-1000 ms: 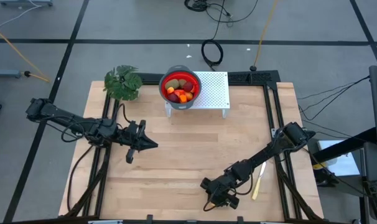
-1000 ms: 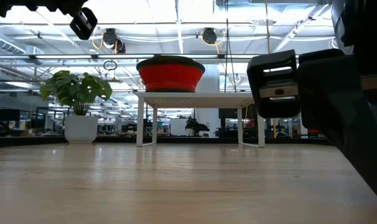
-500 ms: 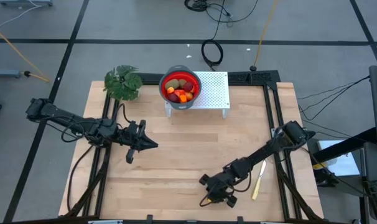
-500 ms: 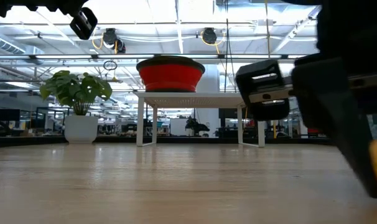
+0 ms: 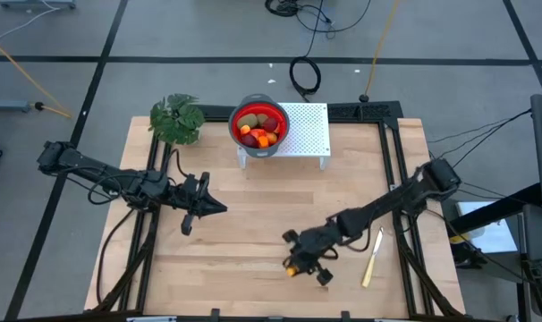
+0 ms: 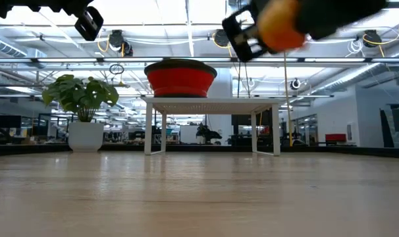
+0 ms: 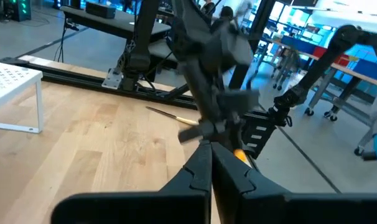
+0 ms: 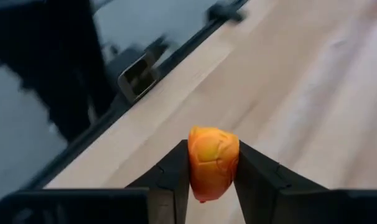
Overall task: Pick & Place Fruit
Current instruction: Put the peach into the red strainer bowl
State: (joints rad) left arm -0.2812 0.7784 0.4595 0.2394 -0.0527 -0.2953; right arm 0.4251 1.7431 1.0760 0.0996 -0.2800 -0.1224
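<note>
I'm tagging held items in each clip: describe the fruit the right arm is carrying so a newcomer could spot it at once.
Start at the pale wooden table and follow the dark right arm to its right gripper near the front edge. Clamped between its jaws is a small orange toy fruit. It is the only fruit outside the red bowl on the white perforated stand.

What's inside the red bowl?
The red bowl holds toy fruits: olive-brown, dark red and orange pieces on top. Anything beneath them is covered.

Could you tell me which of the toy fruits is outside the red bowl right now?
The orange fruit clamped in the right end effector; the rest sit in the red bowl.
</note>
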